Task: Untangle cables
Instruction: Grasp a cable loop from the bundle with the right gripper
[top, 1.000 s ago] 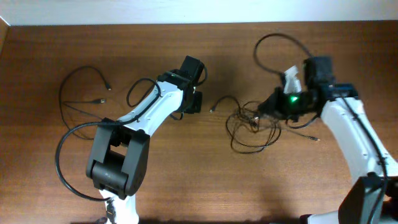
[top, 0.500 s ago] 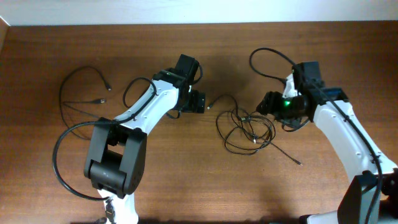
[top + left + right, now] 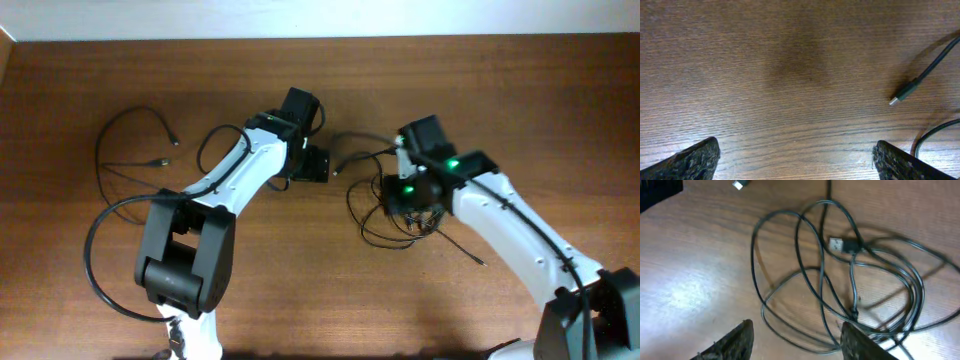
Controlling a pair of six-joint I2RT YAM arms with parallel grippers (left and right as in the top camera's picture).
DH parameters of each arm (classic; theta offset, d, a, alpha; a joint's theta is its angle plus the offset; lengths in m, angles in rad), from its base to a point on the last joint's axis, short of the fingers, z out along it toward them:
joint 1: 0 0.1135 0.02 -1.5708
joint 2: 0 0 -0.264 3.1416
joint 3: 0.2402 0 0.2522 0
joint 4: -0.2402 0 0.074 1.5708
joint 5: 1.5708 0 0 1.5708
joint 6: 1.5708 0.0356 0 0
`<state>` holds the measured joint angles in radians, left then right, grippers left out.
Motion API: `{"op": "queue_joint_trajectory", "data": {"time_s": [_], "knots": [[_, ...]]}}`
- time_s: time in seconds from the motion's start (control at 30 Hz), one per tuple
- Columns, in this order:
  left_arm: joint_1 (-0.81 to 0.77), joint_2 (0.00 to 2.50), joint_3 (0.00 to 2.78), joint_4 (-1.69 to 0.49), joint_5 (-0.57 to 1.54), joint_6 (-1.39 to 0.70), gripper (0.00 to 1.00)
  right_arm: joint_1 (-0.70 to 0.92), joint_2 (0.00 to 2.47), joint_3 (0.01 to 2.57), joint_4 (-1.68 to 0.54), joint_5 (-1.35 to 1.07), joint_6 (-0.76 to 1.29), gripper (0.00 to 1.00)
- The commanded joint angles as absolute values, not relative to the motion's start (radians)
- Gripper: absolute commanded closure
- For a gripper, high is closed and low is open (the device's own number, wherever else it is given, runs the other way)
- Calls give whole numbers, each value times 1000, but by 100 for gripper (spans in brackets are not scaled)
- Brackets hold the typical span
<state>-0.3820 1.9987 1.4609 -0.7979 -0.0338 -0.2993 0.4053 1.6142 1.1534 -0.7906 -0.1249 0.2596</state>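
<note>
Right wrist view: the cables [image 3: 850, 246] lie tangled in loops on the counter [image 3: 690, 280] beneath the right pincer [image 3: 795, 332], parted and empty; the left pincer [image 3: 796, 149] gapes wide, holding nothing

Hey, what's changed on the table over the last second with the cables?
The right hand swung left and now hovers open over the tangled cables, which slid a little left with it. The left hand opened wide beside a loose plug. The separate cable at far left stayed put.
</note>
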Motion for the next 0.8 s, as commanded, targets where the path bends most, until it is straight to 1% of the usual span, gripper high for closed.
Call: {"op": "queue_joint_trajectory", "data": {"time_s": [0.0,0.13,0.17,0.2,0.23,0.27,0.3,0.4,0.47,0.5,0.53,0.57,0.63,0.7,0.77], "knots": [[-333,1977,1472,-818,-30,-345,1,459,1670,1148,-739,-42,210,44],[-287,1977,1472,-836,-30,-382,1,464,1796,1148,-735,-2,187,43],[-287,1977,1472,-835,-30,-382,1,464,1839,1148,-731,12,188,48],[-287,1977,1472,-835,-30,-382,1,464,1849,1148,-730,12,187,64],[-287,1977,1472,-835,-30,-382,1,464,1848,1148,-731,12,187,82],[-287,1977,1472,-834,-30,-382,1,464,1848,1148,-728,12,187,92],[-287,1977,1472,-834,-30,-382,1,464,1848,1148,-727,12,187,96],[-287,1977,1472,-836,-30,-381,1,464,1848,1157,-749,12,187,96],[-287,1977,1472,-838,-17,-381,1,464,1839,1222,-844,-1,187,96],[-287,1977,1472,-832,22,-344,0,463,1826,1278,-891,-35,187,96],[-287,1977,1472,-819,89,-268,4,463,1817,1322,-919,-63,187,96],[-287,1977,1472,-803,178,-192,4,463,1807,1382,-947,-106,186,96],[-287,1977,1472,-776,421,0,0,455,1788,1488,-983,-210,142,96],[-287,1977,1472,-779,676,164,1,410,1777,1601,-1018,-382,138,96],[-287,1977,1472,-778,696,167,1,371,1777,1618,-994,-497,138,96]]}}
